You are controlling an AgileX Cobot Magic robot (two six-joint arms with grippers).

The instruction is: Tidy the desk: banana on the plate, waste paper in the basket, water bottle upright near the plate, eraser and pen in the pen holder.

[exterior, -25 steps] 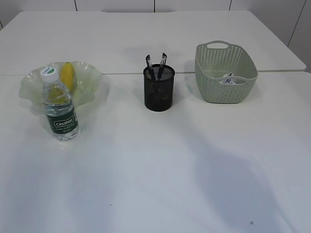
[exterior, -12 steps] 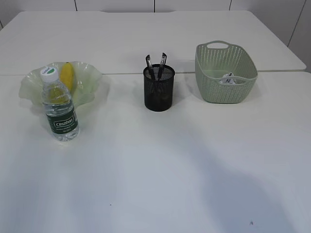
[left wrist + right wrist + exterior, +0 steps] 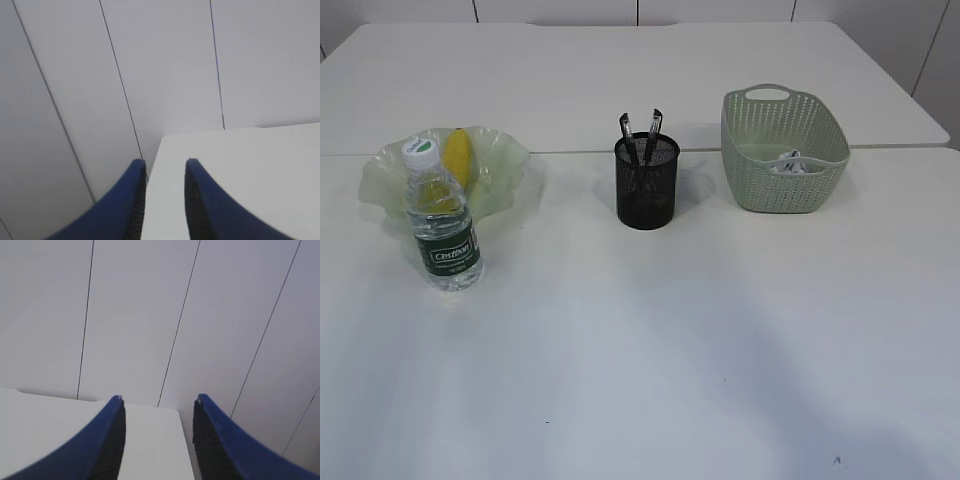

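Exterior view: counter (image 3: 650, 360) carries the banana (image 3: 458, 157) in the plate (image 3: 505, 165); water bottle (image 3: 442, 222) upright, just in front of the plate; pens (image 3: 640, 135) standing in the pen holder (image 3: 646, 185); waste paper (image 3: 790, 163) in the basket (image 3: 785, 150). Eraser not discernible. Changed since a second ago: the shadows over the near counter have faded; objects unmoved. Judgement: arms retreating, tidying apparently complete.

Left wrist view: left hand (image 3: 164, 164) released, holding nothing, aimed at the wall.

Right wrist view: right hand (image 3: 158, 401) released wider, likewise holding nothing.
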